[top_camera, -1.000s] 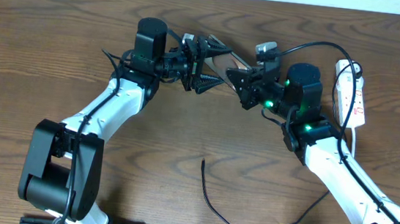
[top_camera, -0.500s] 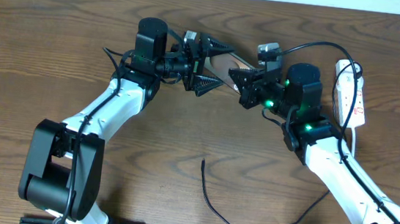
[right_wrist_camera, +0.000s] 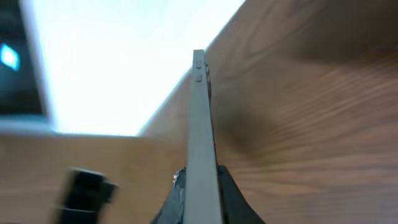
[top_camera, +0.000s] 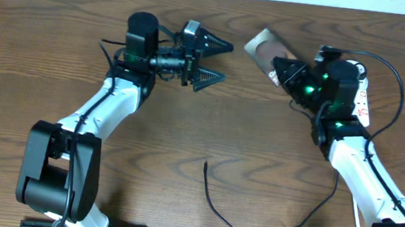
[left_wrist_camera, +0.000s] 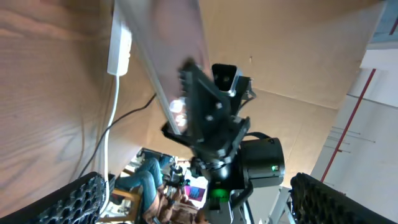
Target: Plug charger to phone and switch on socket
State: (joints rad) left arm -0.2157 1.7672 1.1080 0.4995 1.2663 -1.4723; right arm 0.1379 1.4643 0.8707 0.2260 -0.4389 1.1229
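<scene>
The right gripper (top_camera: 280, 67) pinches the phone (top_camera: 263, 43) by one end, holding it above the table (top_camera: 36, 60) at the far edge (its wrist view shows the slab edge-on between the fingers). The left gripper (top_camera: 226, 61) hangs spread wide and empty, apart from the phone. The charger (top_camera: 206, 177) lies loose near the front. The socket (top_camera: 364, 107) sits behind the right arm.

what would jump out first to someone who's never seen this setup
The right gripper is clamped on the phone toward the far side of the table; its wrist view shows the slab edge-on between the fingers. The left gripper hangs wide open and empty just left of the phone. The charger lies loose near the front edge, its other end plugged into the socket.
</scene>
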